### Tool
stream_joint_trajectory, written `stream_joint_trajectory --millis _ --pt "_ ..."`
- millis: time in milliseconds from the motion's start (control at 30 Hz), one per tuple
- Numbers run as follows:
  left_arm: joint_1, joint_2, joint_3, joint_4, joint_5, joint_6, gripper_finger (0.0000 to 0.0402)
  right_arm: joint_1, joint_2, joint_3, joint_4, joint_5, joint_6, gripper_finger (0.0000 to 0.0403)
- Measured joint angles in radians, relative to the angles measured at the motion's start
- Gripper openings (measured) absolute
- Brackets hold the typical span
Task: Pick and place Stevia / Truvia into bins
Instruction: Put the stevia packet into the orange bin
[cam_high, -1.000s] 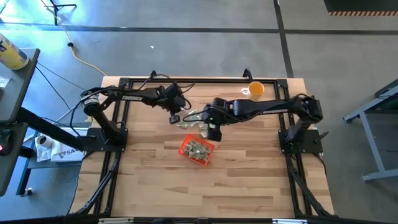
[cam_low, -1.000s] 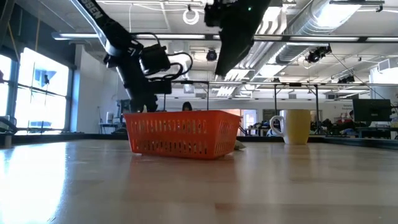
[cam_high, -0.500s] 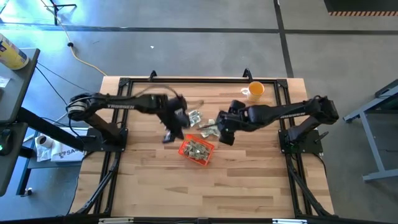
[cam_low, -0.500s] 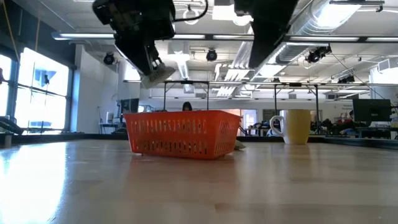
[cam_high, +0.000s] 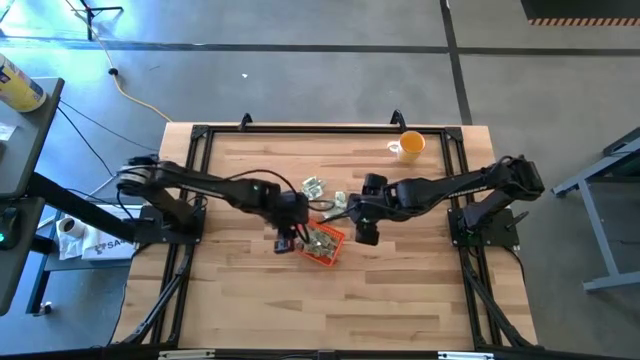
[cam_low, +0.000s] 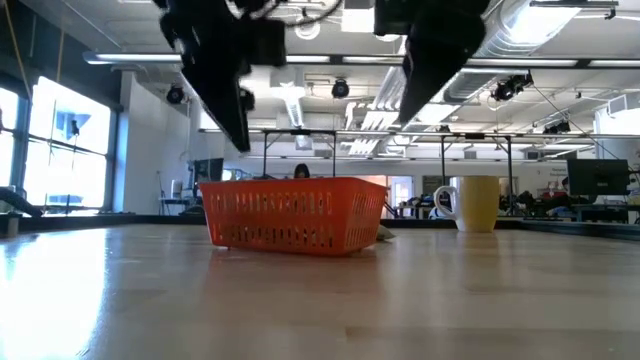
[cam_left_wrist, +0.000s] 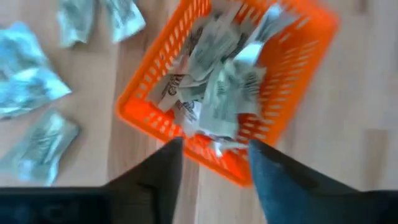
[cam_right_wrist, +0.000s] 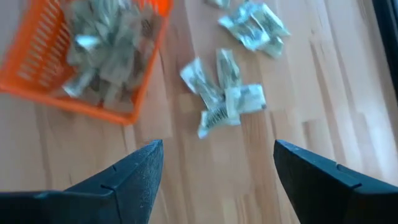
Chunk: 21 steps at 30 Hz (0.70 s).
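Stevia sachets lie in two places in the high view: a heap inside the orange bin near the middle of the worktop, and loose sachets on the wood just beyond it, toward the yellow cup. The left gripper hangs at the bin's left edge; the right gripper sits just right of the bin, nearer the loose sachets. In the low view both arms hang above the bin, neither touching it. The left wrist view looks down between spread fingers at the bin; nothing is pinched between them, and a pale sachet lies atop the heap. The right wrist view shows that gripper's fingers spread wide and empty, with a small cluster of sachets lying ahead between them, just beside the bin; they lie crossed, with no shared long axis, so the right arm seems better placed for the next pick.
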Motion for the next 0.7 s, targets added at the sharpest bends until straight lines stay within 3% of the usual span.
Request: stream_joint_trajectory --millis 67,133,233,400,533,700 --pt "0.0 -0.049 0.036 -0.115 -0.024 -0.008 0.0244 -0.031 0.002 0.0 0.043 -0.04 -0.025 0.0295" --pt "0.0 -0.098 0.041 -0.197 -0.114 0.0 0.0262 -0.071 0.006 0.0 0.089 -0.077 -0.038 0.0295" --pt "0.054 -0.166 -0.014 -0.191 -0.19 0.06 0.027 -0.121 0.016 0.0 0.153 -0.121 -0.09 0.0295" --pt "0.219 -0.178 -0.191 0.022 -0.039 0.208 0.0258 -0.144 0.017 0.0 0.185 -0.137 -0.145 0.0295" --pt "0.288 -0.15 -0.307 0.277 -0.019 0.417 0.0243 -0.141 0.017 0.0 0.183 -0.151 -0.14 0.0295" --pt "0.361 -0.059 -0.322 0.363 0.028 0.59 0.0233 -0.141 0.017 0.0 0.179 -0.136 -0.076 0.0295"
